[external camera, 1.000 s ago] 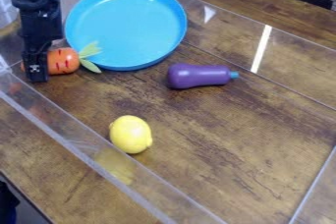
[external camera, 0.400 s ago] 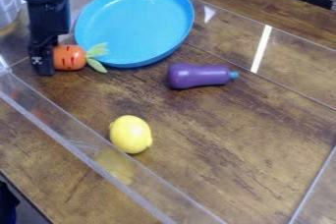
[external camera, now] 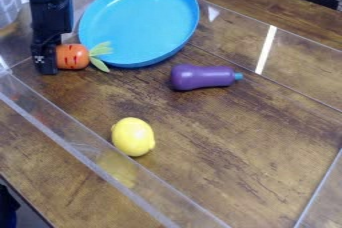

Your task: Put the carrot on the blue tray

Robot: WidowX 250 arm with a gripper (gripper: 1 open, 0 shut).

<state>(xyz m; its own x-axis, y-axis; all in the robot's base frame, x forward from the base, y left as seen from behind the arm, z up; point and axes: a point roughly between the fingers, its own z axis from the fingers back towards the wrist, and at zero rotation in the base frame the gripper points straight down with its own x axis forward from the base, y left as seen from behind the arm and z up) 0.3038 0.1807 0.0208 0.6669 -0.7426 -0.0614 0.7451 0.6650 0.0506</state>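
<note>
The claw (external camera: 56, 58) is clenched at the far left, low at the left side of the carrot (external camera: 72, 57); whether it has any grip on it is hard to make out. The carrot lies on the bench (external camera: 214, 142), its leafy top pointing right, by the near left rim of the blue tray (external camera: 139, 24); whether they touch is unclear. The dark arm (external camera: 47, 2) is cut off by the frame's far edge. Right of the carrot lies the purple eggplant (external camera: 203, 77), and nearer, the lemon (external camera: 132, 137).
</note>
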